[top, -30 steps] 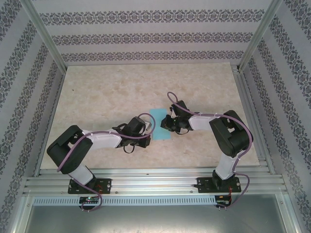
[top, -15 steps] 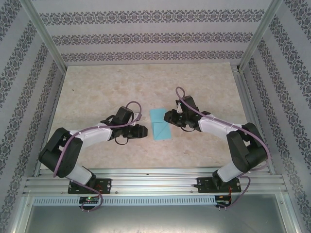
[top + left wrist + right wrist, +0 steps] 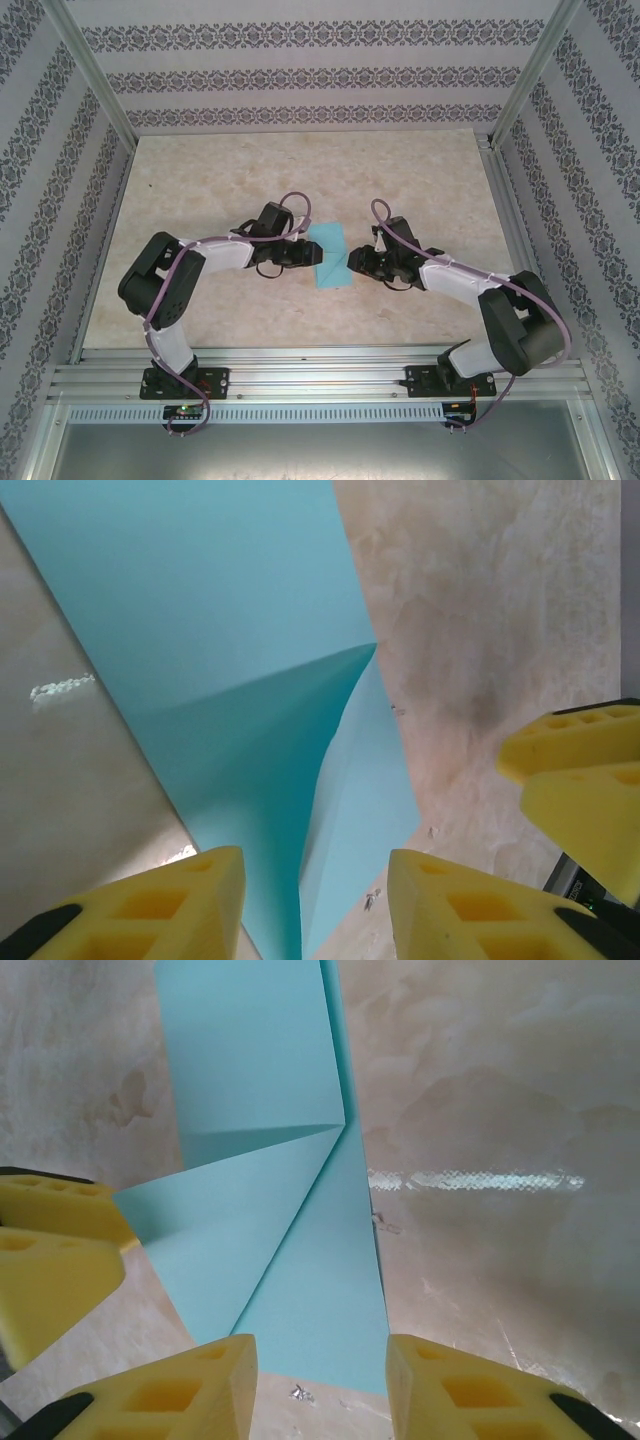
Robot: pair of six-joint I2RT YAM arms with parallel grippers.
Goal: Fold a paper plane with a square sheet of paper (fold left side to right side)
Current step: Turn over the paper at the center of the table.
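From the top view, the square sheet of paper [image 3: 331,256] lies on the desk [image 3: 200,180] near its middle, folded into a narrow upright strip with a slanted crease across its lower half. The left hand [image 3: 310,252] reaches in from the left and sits at the paper's left edge. The right hand [image 3: 356,264] comes from the other side and is just beside the right edge. The two arms bend inward toward each other, with the paper between them.

In the left wrist view, the light-blue paper [image 3: 230,630] fills the upper left and runs down into the gap between this hand's two yellow fingers [image 3: 170,905]. The fingers stand partly apart and hold nothing — the paper lies flat on the desk between them, with a folded flap showing as a darker wedge. The yellow fingers of the right hand [image 3: 590,780] show at the right edge.

In the right wrist view, the paper [image 3: 260,1080] shows a plain upper panel and below it a triangular flap folded over on a diagonal. Its near edge lies between this hand's yellow fingers [image 3: 170,1390], which are partly open and grip nothing. The left hand's fingers [image 3: 50,1260] sit at the left, touching or nearly touching the flap's corner — I cannot tell which.
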